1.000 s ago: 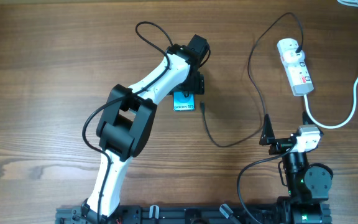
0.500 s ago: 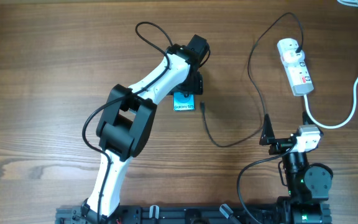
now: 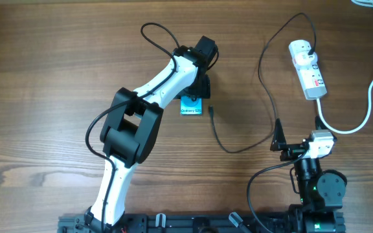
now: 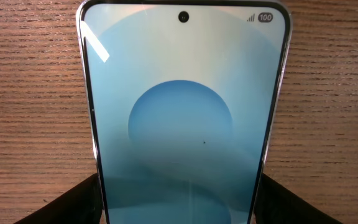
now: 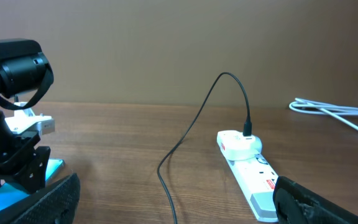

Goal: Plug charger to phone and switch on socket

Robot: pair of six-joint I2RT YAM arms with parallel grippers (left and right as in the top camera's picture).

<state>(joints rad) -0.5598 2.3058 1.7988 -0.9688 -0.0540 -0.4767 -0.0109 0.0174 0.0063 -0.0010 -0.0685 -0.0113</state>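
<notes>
Possibly the left gripper [image 4: 178, 208], fingers [image 4: 48, 211] straddling the phone [image 4: 180, 106] with contact unclear, squeezes off-centre and skews it from the charger tip [image 3: 210, 112] beside it; right gripper [image 5: 179, 202] gapes empty.

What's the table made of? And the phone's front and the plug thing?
The table looks like wood: brown, streaky grain, matte. The phone front is probably glass: shiny, with a bright reflection streak. The socket is likely white plastic, smooth and slightly glossy.
</notes>
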